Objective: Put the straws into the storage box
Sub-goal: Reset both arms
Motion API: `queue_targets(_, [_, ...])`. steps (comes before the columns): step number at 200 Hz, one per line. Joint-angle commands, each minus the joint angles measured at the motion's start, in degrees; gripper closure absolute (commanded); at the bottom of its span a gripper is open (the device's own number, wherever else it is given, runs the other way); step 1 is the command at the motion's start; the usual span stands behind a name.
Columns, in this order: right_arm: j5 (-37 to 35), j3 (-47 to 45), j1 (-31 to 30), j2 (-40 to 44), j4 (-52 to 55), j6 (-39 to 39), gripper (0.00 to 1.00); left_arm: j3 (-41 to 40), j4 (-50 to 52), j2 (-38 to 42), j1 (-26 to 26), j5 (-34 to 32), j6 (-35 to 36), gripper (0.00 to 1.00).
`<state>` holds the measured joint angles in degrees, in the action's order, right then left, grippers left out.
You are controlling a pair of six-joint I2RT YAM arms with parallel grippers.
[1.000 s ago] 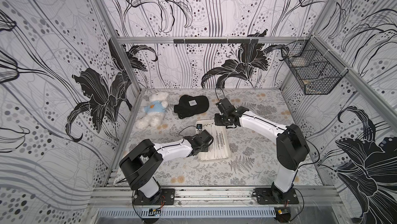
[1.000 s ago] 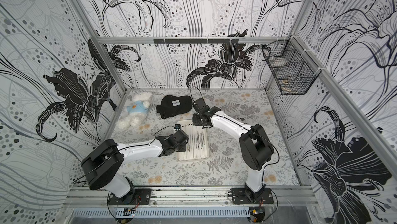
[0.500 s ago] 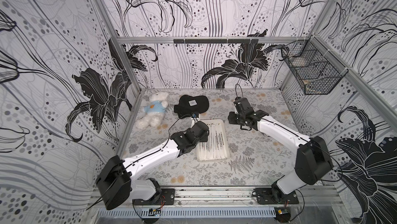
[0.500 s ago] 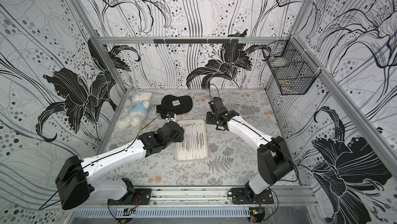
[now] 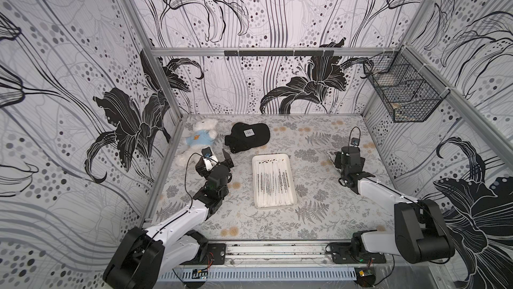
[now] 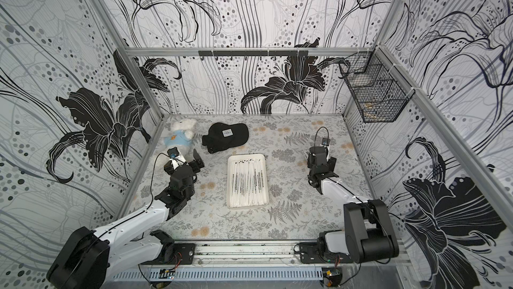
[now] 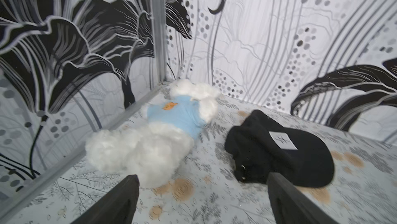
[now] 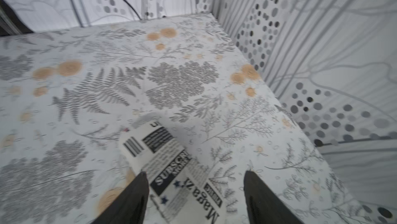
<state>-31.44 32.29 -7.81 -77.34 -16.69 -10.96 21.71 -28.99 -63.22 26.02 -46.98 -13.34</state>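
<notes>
The storage box [image 5: 256, 187] [image 6: 229, 187], a shallow white tray, lies mid-table in both top views. Several straws [image 5: 273, 180] [image 6: 248, 182] lie lengthwise inside it, side by side. My left gripper [image 5: 219, 160] [image 6: 189, 160] [image 7: 203, 176] hovers well to the left of the box, near the plush bear, its jaws wide open and empty. My right gripper [image 5: 344, 157] [image 6: 319, 155] [image 8: 195, 173] is far to the right of the box, also open. It holds nothing, and its fingers are well above a printed tube lying on the table below.
A white plush bear in a blue shirt [image 5: 201, 137] [image 7: 171, 124] and a black cap [image 5: 248, 136] [image 7: 283, 147] lie at the back left. A short fat white tube with magazine print [image 8: 163, 154] [image 5: 331, 157] lies by the right gripper. A black wire basket [image 5: 405, 93] hangs on the right wall.
Both arms have drawn away from the box, the left one toward the bear and the right one toward the right wall. Both grippers have gone from nearly shut to open, the left one wide and the right one partly.
</notes>
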Motion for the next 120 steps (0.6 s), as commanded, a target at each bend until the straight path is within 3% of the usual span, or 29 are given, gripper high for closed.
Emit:
queue_targets(1, [-2.8, -3.69, 0.22, -3.85, -17.55, 7.71, 0.27, -3.28, -14.39, -4.79, -3.95, -2.14, 5.18, 0.03])
queue_targets(10, [-3.99, -4.97, 0.65, -6.01, -22.61, 8.5, 0.27, -5.29, -20.21, -7.09, -5.75, -0.53, 6.0, 0.03])
queue_targets(19, [-0.59, -6.13, 2.01, -6.76, -24.73, 8.1, 0.27, -7.93, -26.82, -8.74, -7.57, 1.98, 6.66, 0.03])
queue_targets(32, [1.76, -8.89, 3.42, -7.31, -29.33, 7.3, 0.27, -10.73, -32.87, -10.42, -11.24, 9.34, 6.02, 0.03])
queue_targets(74, [13.39, -11.39, 3.74, -7.75, -35.13, 12.87, 0.29, -11.65, -43.79, -18.44, -17.1, 22.21, 8.2, 0.03])
queue_targets(96, [16.15, -12.47, 4.2, -7.29, -36.74, 12.96, 0.29, -11.54, -43.99, -20.1, -18.62, 27.93, 7.82, 0.03])
queue_targets(104, [17.1, -13.03, 4.37, -7.09, -37.61, 13.14, 0.29, -12.38, -49.16, -22.51, -19.14, 28.61, 9.03, 0.02])
queue_targets(120, [21.72, -14.92, 5.99, -6.68, -40.64, 13.06, 0.29, -12.02, -45.42, -20.86, -19.71, 28.73, 6.94, 0.02])
